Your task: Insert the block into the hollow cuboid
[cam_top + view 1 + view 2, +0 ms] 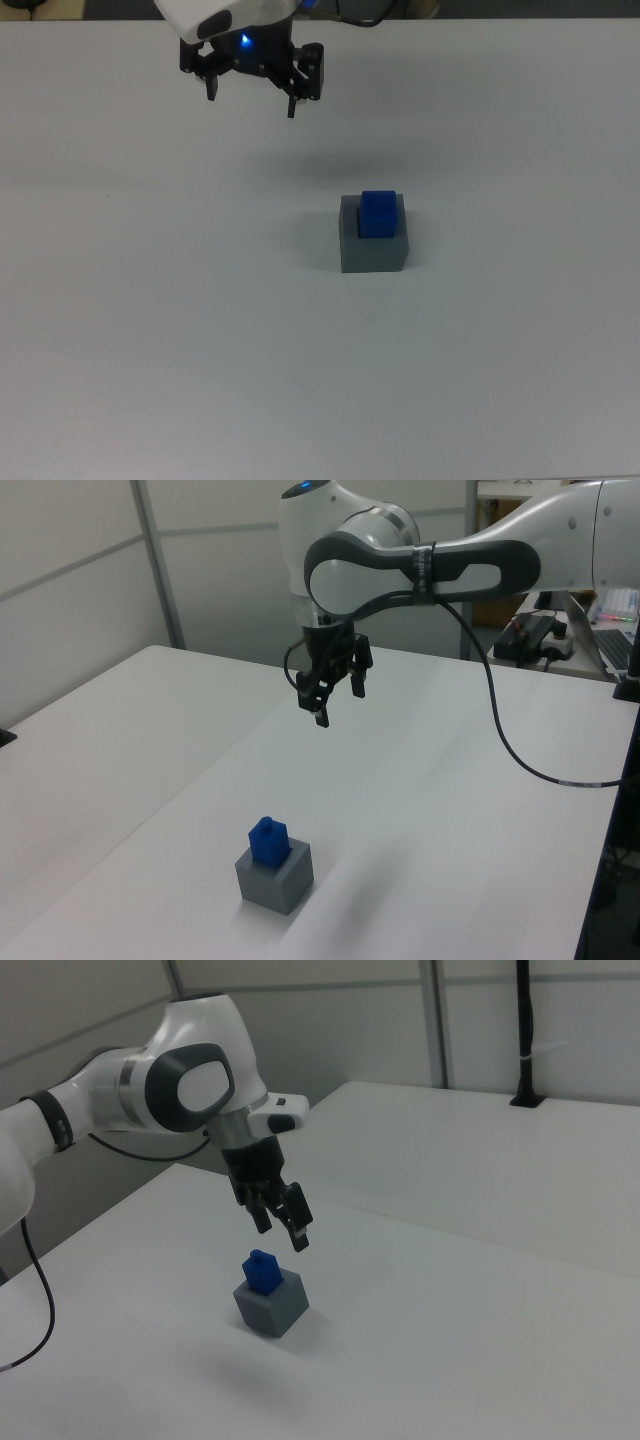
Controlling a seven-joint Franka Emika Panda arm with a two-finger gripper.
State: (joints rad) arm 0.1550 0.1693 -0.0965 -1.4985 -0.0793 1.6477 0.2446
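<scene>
The blue block [379, 213] sits in the square recess of the grey hollow cuboid [373, 248], with its upper part standing proud of the cuboid's top face; in the left view it looks slightly turned against the cuboid's edges, though how deep it is seated cannot be told. The gripper [252, 92] hangs in the air well apart from both, toward the top view's upper left, its fingers spread and holding nothing. A blue light glows on top of the wrist in the top view.

Judged from this layout, the placing step appears done and the arm is in the clearing phase. The next move calls for little: keep the empty gripper away from the block so as not to disturb it, or, if the block proves not fully seated, come down over it and press or re-grip it squarely.

The table [150, 330] is a plain, matte white surface, bare except for the cuboid and block. In the left view a pale wall panel with a grey upright post [158, 563] stands behind the table, and a black cable [520, 750] loops from the arm toward the left view's right edge. In the right view a dark pole [524, 1030] rises from the far table edge.
</scene>
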